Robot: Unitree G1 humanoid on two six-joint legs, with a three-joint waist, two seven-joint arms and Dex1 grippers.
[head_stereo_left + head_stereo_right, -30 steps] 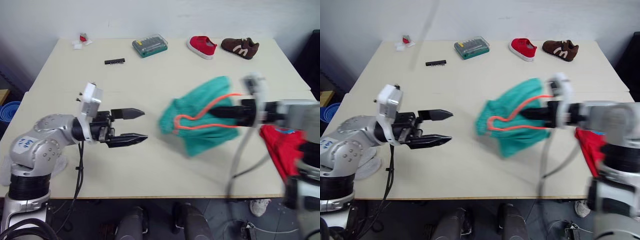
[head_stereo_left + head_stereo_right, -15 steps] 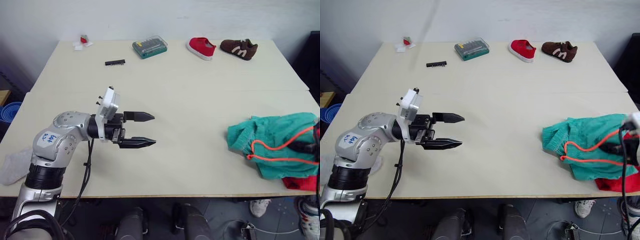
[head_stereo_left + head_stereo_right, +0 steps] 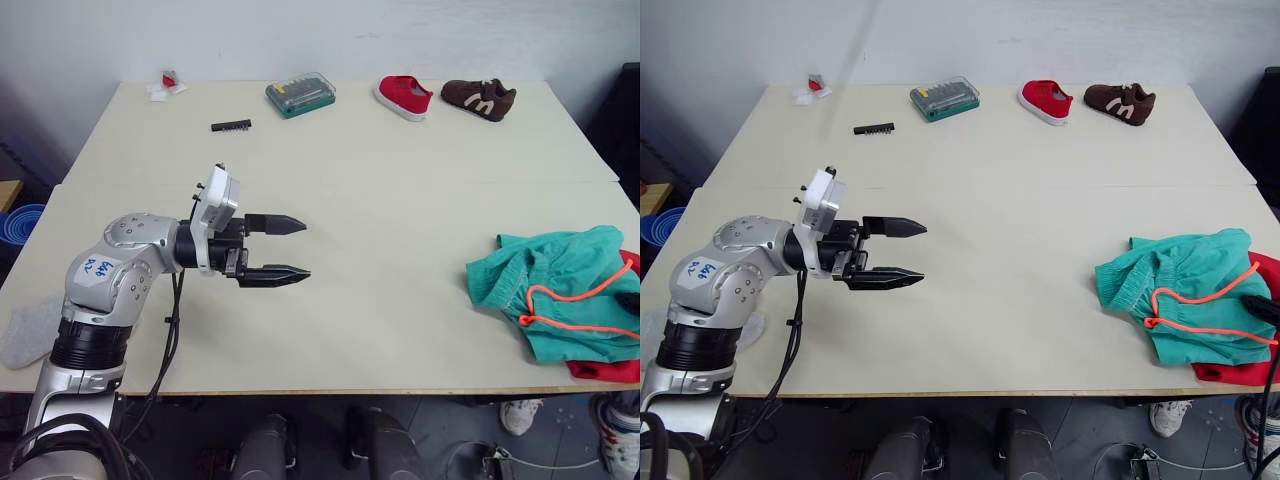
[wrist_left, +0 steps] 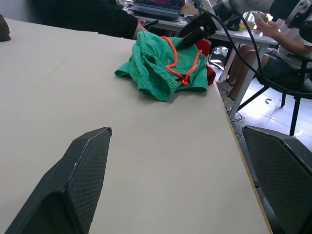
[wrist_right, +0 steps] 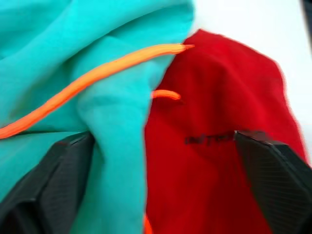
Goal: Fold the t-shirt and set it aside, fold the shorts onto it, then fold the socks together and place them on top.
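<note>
On the pale beige table (image 3: 380, 200), the teal shorts (image 3: 560, 290) are lying bunched near the right front corner, their orange drawstring (image 3: 565, 305) looping on top, covering most of the red t-shirt (image 3: 610, 368) beneath. A grey sock (image 3: 28, 328) is resting at the left front edge. The left gripper (image 3: 290, 248) is hovering over mid-table with fingers spread and empty. The right gripper (image 5: 156, 185), spread wide, is hanging over both garments. Along the far edge, by the white wall, are sitting a bit case (image 3: 300, 92), a red shoe (image 3: 404, 95) and a brown shoe (image 3: 480, 97).
</note>
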